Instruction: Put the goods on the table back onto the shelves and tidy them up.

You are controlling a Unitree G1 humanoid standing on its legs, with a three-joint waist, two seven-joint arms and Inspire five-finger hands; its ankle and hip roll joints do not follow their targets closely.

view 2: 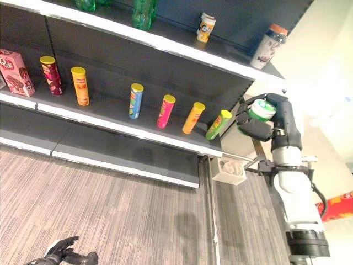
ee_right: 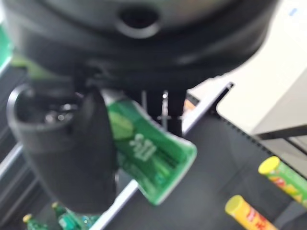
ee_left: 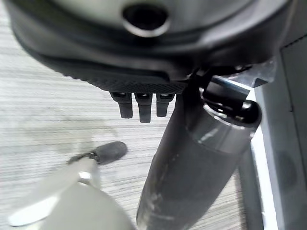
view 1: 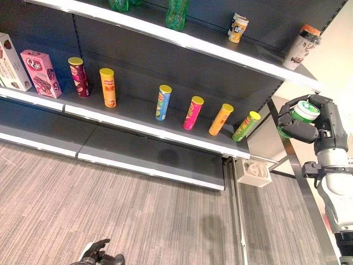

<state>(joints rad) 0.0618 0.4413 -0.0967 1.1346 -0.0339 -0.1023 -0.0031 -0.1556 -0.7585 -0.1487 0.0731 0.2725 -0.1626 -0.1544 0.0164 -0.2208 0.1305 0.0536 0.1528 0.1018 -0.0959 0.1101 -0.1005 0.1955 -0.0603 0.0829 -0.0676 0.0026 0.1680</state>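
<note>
Green can [view 1: 304,112] clasped in raised right hand [view 1: 300,126], beside shelf [view 1: 165,132] end

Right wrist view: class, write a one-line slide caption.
Right hand grips a green container above the dark shelf holding yellow-lidded cans.

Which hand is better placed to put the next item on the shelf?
Right. The right hand is raised beside the shelf's right end, fingers curled round a green container. The left hand hangs low over the floor, relaxed and holding nothing.
</note>
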